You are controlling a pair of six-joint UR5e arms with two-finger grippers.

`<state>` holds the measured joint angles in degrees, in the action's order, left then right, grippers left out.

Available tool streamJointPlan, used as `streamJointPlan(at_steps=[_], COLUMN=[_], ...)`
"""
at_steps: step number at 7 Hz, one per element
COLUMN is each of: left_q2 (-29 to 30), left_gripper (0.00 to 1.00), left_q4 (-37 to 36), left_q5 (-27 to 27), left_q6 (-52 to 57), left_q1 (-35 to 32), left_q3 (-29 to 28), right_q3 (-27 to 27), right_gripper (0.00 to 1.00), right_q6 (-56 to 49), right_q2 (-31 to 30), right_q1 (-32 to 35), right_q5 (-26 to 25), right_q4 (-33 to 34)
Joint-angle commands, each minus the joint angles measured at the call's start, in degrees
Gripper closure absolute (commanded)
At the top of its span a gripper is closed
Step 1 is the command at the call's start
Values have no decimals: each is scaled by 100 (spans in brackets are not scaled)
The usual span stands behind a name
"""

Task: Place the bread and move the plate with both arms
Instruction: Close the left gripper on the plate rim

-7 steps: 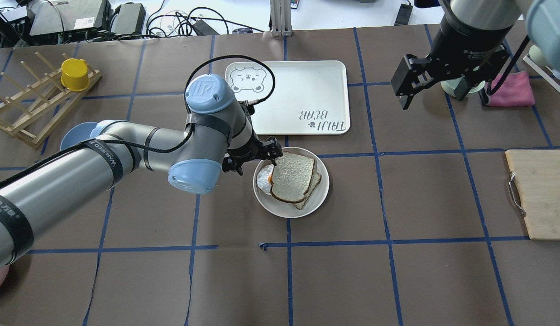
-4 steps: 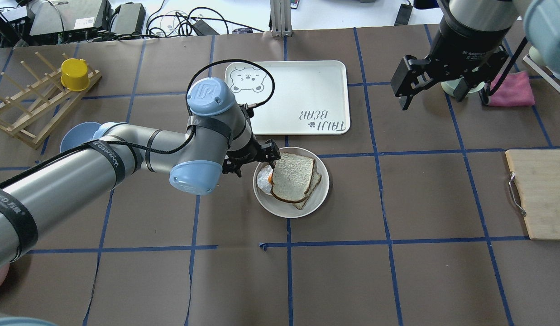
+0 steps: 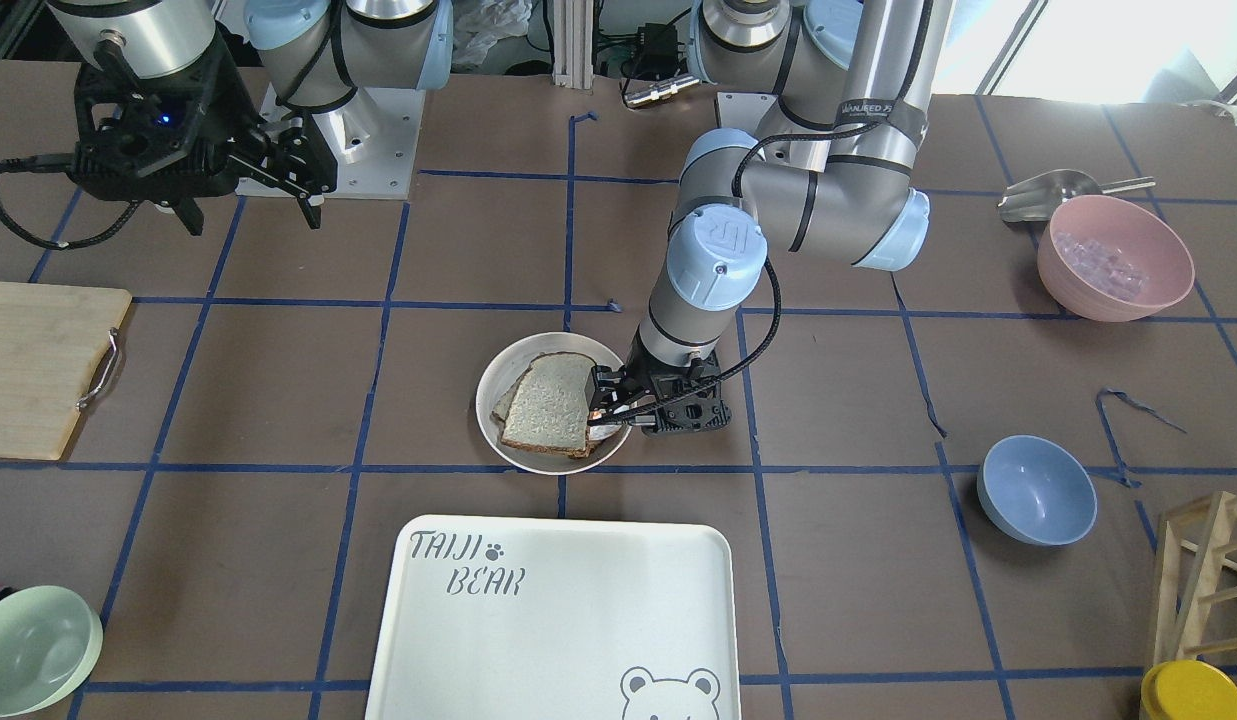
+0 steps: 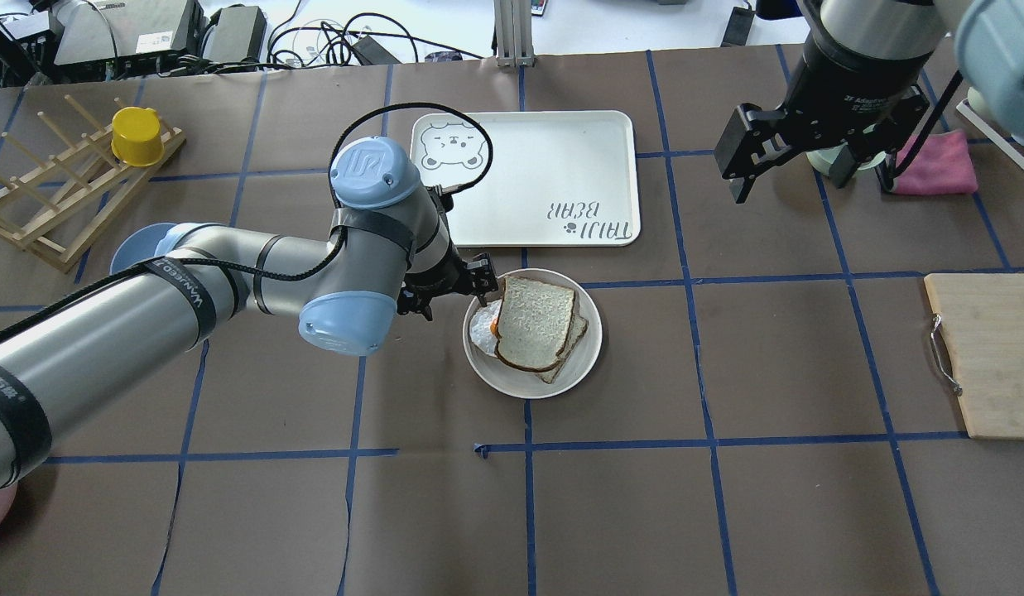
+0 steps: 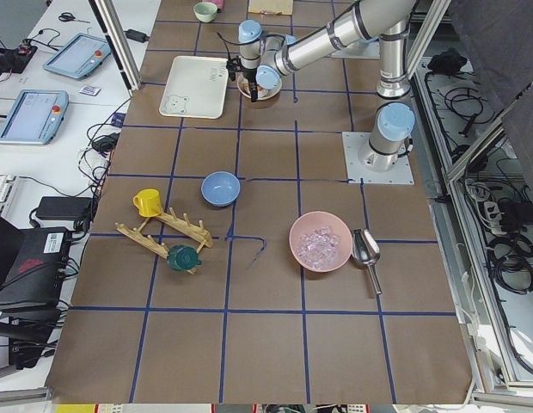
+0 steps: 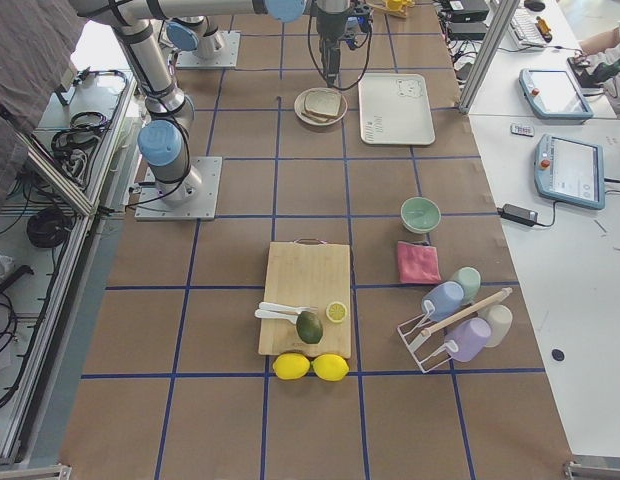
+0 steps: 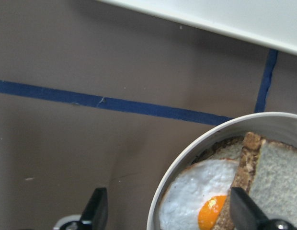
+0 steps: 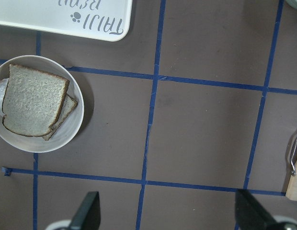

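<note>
The bread (image 4: 535,323) lies flat on top of a smaller slice (image 4: 576,338) and a fried egg (image 4: 483,328) on the cream plate (image 4: 590,356). It also shows in the front view (image 3: 548,405) and the right wrist view (image 8: 33,98). My left gripper (image 4: 483,285) is open and low at the plate's left rim. In the left wrist view (image 7: 167,203) one finger is outside the rim (image 7: 187,163) and the other is over the bread's edge (image 7: 278,177). It holds nothing. My right gripper (image 4: 789,170) is open and empty, high above the table's far right.
The white TAIJI BEAR tray (image 4: 553,149) lies just beyond the plate. A wooden cutting board (image 4: 987,356) is at the right edge. A blue bowl (image 3: 1036,490), pink bowl (image 3: 1113,260), green bowl (image 3: 33,635) and a wooden rack (image 4: 56,199) with a yellow cup (image 4: 137,136) stand around.
My left gripper has drawn back a little to the left, off the bread's corner toward the plate rim. The bread stays on the plate. The right arm has hardly moved.
</note>
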<state>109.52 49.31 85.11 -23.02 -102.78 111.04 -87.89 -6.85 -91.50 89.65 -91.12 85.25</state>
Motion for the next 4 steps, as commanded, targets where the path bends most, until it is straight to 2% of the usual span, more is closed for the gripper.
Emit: streamJointPlan(at_steps=[1, 4], left_q2=[-71, -88], left_gripper=[29, 44], left_q4=[-35, -44], left_q5=[340, 25], left_q6=[192, 17], left_q1=[-32, -76], left_q3=[443, 392], right_q3=[0, 0], right_gripper=[0, 0], right_q6=[0, 9], right_q2=[-9, 0], right_q1=[0, 9], right_q5=[15, 24], right_q4=[0, 0])
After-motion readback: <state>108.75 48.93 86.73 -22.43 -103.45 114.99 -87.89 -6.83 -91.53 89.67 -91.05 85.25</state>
